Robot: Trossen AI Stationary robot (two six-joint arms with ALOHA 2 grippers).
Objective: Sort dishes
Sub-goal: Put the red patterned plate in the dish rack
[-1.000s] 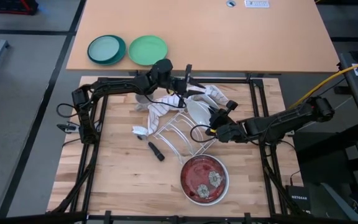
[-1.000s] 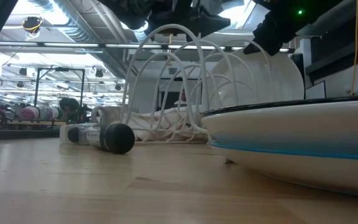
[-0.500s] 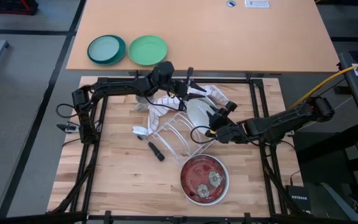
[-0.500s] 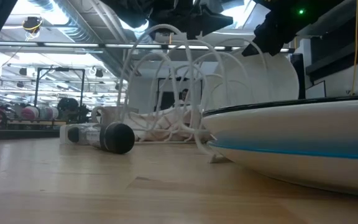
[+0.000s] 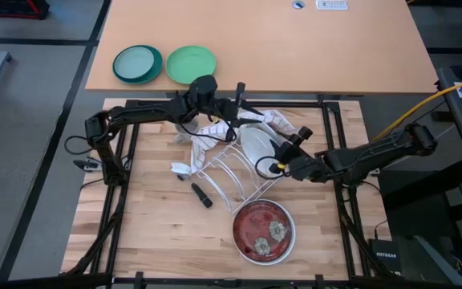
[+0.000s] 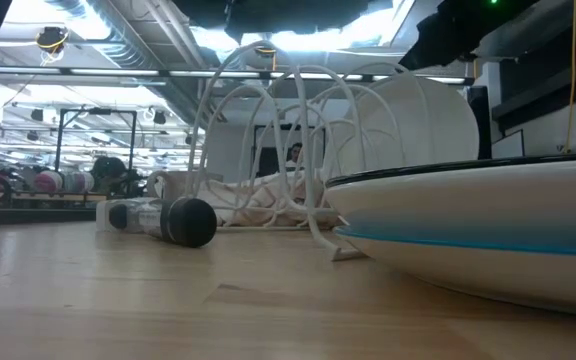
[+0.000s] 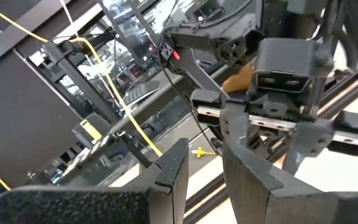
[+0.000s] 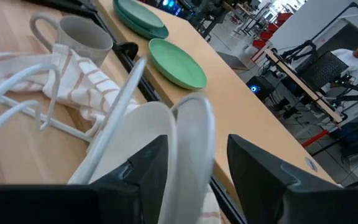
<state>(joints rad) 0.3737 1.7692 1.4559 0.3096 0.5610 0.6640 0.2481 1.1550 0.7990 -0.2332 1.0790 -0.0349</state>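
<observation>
A slatted wooden table [image 5: 151, 241] fronts a tan desk [image 5: 311, 48]; no readable writing shows. The right gripper [image 5: 277, 157], fingers spread and empty, sits at three o'clock of the white plates [image 5: 255, 144] standing in the wire rack [image 5: 227, 172]. The left gripper [image 5: 241, 103] hovers at twelve, grip unclear; the red-flowered plate [image 5: 263, 231] lies at six.

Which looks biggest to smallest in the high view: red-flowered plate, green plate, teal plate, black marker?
1. red-flowered plate
2. green plate and teal plate: near alike, green perhaps slightly larger, not ranked
3. black marker

Off-task clutter — green plate [image 5: 190, 63], teal plate [image 5: 137, 63], striped cloth [image 5: 207, 138].
</observation>
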